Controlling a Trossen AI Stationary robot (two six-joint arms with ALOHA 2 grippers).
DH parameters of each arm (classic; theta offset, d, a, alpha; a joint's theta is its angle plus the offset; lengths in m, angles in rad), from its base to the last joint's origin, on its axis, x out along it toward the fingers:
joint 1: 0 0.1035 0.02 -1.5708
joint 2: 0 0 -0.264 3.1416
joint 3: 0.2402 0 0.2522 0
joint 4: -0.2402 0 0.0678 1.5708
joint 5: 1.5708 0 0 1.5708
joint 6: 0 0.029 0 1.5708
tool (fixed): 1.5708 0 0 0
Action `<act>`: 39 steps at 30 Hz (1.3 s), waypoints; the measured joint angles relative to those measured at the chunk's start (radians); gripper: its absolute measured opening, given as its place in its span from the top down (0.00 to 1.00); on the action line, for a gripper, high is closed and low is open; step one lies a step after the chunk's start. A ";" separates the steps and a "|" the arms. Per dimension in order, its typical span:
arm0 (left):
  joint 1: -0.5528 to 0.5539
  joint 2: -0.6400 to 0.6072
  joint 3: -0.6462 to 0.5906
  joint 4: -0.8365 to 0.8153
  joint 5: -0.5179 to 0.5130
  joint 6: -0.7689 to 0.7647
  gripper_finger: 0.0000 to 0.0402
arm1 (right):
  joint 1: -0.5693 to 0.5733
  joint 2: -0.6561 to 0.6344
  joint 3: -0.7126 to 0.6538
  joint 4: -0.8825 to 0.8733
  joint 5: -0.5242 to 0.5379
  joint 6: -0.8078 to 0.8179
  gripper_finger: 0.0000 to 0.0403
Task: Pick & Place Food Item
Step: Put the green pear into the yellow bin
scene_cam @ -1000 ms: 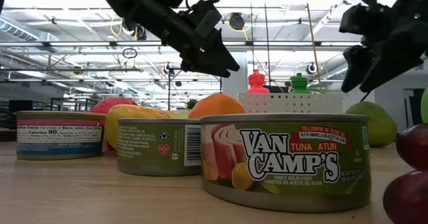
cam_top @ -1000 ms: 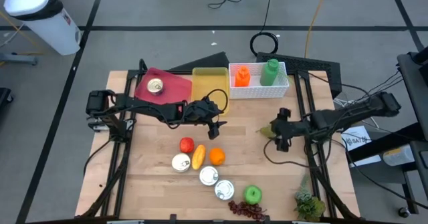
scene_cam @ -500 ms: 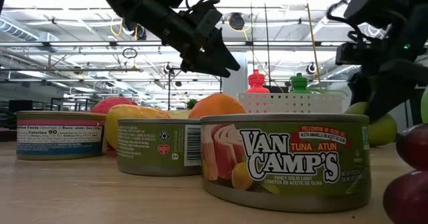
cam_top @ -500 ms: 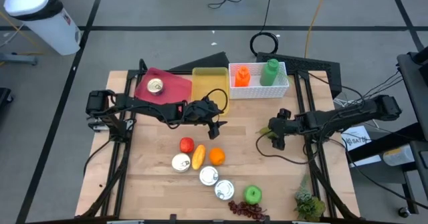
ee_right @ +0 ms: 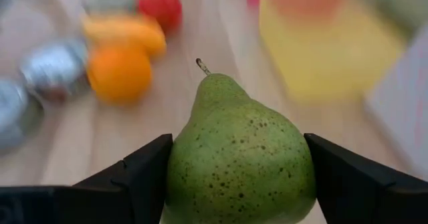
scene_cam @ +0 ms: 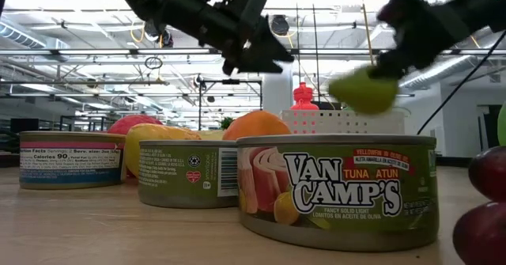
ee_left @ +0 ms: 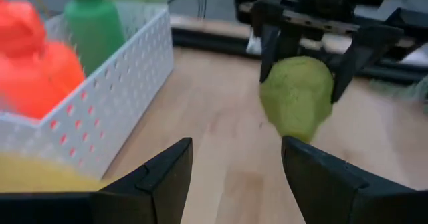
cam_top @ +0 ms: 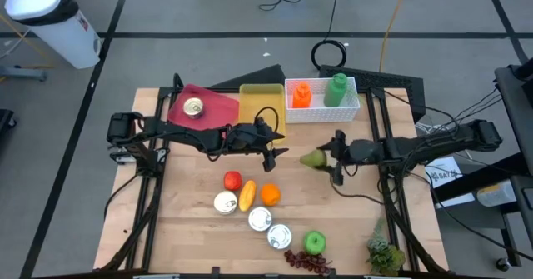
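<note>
A green speckled pear (cam_top: 314, 159) hangs in the air over the table's middle, shut in my right gripper (cam_top: 326, 159), which reaches in from the table's right. The low view shows the pear (scene_cam: 362, 91) well above the wood. In the left wrist view the pear (ee_left: 296, 97) sits between two dark fingers of the right arm. My left gripper (cam_top: 275, 155) is open and touches nothing. It hovers just left of the pear, its fingers (ee_left: 150, 184) pointing toward it. My right gripper pinches the pear's wide lower body (ee_right: 200, 170) between its two fingers (ee_right: 137, 177), one on each flank. The fingers come in slanting down from the table's right side. The pear is lifted clear of the table, its stem (ee_right: 200, 65) pointing away from the gripper.
At the far edge are a red plate (cam_top: 212, 112) bearing a can, a yellow plate (cam_top: 261, 102), and a white basket (cam_top: 350, 111) with orange and green bottles. Nearer lie a tomato (cam_top: 232, 180), a yellow fruit, an orange (cam_top: 270, 195), cans (cam_top: 261, 219), an apple (cam_top: 314, 243) and grapes.
My right gripper came down at the pear near the table's right side, shut on it, lifted it clear of the wood and carried it toward the table's left, to the middle. My left gripper tipped up a little and edged toward the pear.
</note>
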 joint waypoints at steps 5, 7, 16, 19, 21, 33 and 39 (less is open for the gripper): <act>-0.027 0.000 0.000 0.075 0.038 0.045 0.40 | 0.000 -0.024 0.000 0.226 0.004 -0.089 0.29; -0.042 0.000 0.000 0.090 0.038 0.064 0.40 | 0.000 -0.013 0.000 0.257 0.005 -0.108 0.29; -0.084 0.000 0.000 0.104 0.050 0.131 0.40 | 0.001 0.021 0.000 0.275 0.000 -0.118 0.29; -0.094 0.000 0.000 0.107 0.115 0.167 0.40 | 0.000 0.021 0.000 0.265 0.009 -0.122 0.29; -0.100 0.000 0.000 0.116 0.144 0.181 0.40 | 0.000 0.021 0.000 0.273 0.011 -0.123 0.29; -0.099 -0.001 0.000 0.112 0.003 0.180 0.40 | 0.030 0.021 0.000 0.328 0.009 -0.132 0.29; -0.099 0.000 0.000 0.115 0.003 0.179 0.40 | 0.033 0.021 0.000 0.328 0.009 -0.135 0.29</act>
